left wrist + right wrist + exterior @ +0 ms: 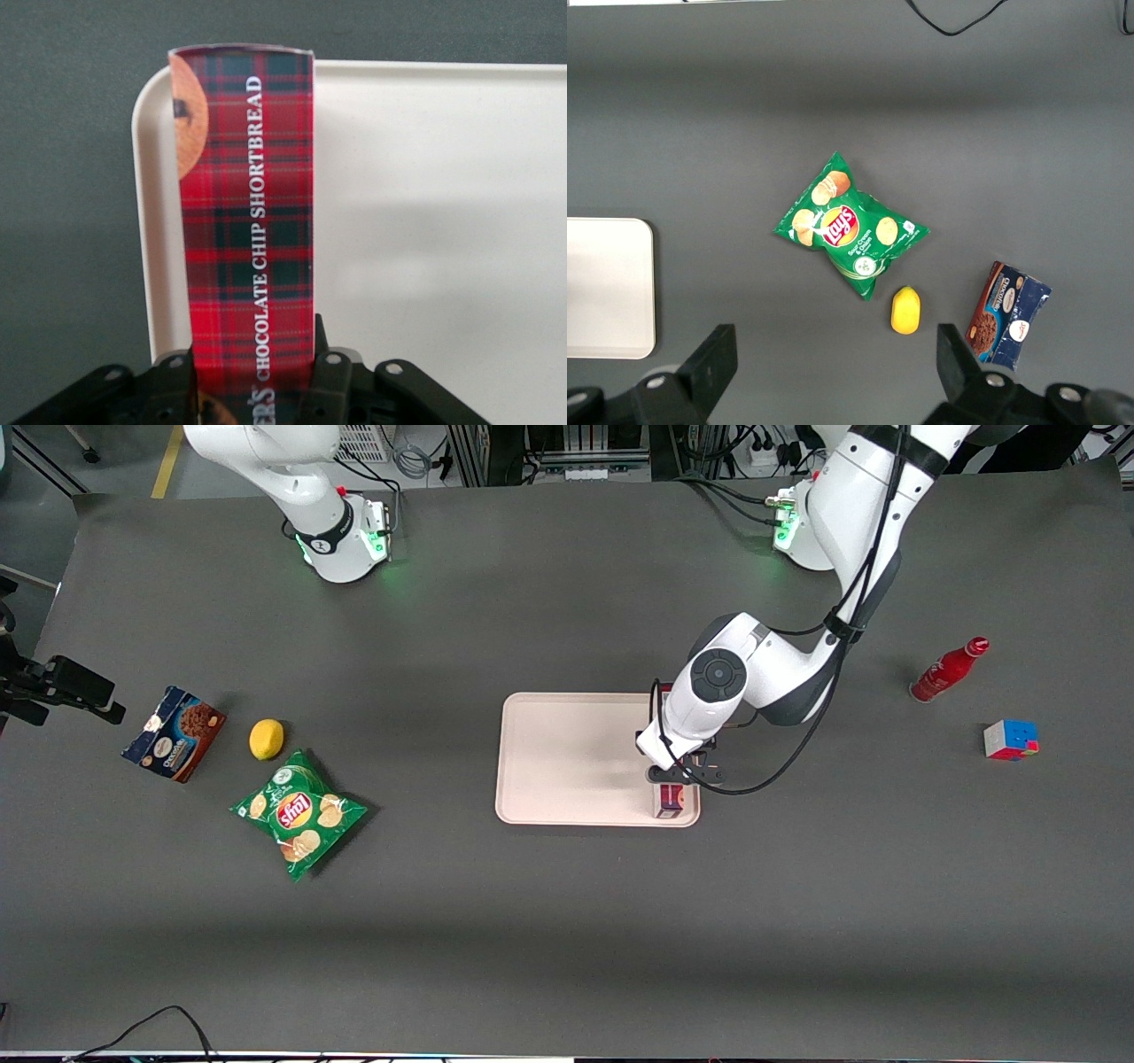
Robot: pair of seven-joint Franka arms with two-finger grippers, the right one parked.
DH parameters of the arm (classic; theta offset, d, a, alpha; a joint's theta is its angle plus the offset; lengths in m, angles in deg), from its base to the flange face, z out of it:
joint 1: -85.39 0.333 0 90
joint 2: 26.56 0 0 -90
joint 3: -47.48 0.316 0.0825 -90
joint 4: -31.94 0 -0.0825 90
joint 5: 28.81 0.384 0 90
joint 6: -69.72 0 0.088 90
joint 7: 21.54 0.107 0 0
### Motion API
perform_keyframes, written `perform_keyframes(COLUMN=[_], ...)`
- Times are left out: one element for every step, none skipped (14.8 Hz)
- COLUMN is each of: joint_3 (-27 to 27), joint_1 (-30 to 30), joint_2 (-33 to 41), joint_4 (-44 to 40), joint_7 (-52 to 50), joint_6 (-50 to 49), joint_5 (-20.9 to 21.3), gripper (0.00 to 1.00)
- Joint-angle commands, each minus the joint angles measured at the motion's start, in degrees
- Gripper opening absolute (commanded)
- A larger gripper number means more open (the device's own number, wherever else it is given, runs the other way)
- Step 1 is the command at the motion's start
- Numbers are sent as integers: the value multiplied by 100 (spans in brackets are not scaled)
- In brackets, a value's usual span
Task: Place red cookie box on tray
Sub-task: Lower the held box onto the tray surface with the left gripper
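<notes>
The red cookie box, a long plaid carton with a cookie picture and white lettering, is between my gripper's black fingers. My gripper is opening around one end of it. In the front view the box shows just below my gripper, over the corner of the pale pink tray nearest the camera and toward the working arm's end. Whether the box rests on the tray or hangs just above it, I cannot tell. The tray lies beneath the box in the wrist view.
A red bottle and a colour cube lie toward the working arm's end. Toward the parked arm's end are a green chips bag, a lemon and a blue-brown cookie box.
</notes>
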State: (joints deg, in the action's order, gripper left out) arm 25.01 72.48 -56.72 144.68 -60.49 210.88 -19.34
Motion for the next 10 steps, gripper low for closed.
perform_keyframes(joint_3=[-12,-12,-12,-12,-12,-12,-12,-12,-12,-12], joint_1=[25,34,34,34,34,34,34,34,34,43], joint_2=[90,90,90,90,90,81,72,72,72,72], joint_4=[90,82,81,81,81,81,81,81,81,73], joint_7=[-156,-156,-156,-156,-156,-156,-148,-148,-148,-148], joint_6=[79,70,70,70,70,70,70,70,70,70], joint_5=[98,98,98,98,98,98,98,98,98,98], gripper=[99,100,100,100,100,100,100,100,100,100])
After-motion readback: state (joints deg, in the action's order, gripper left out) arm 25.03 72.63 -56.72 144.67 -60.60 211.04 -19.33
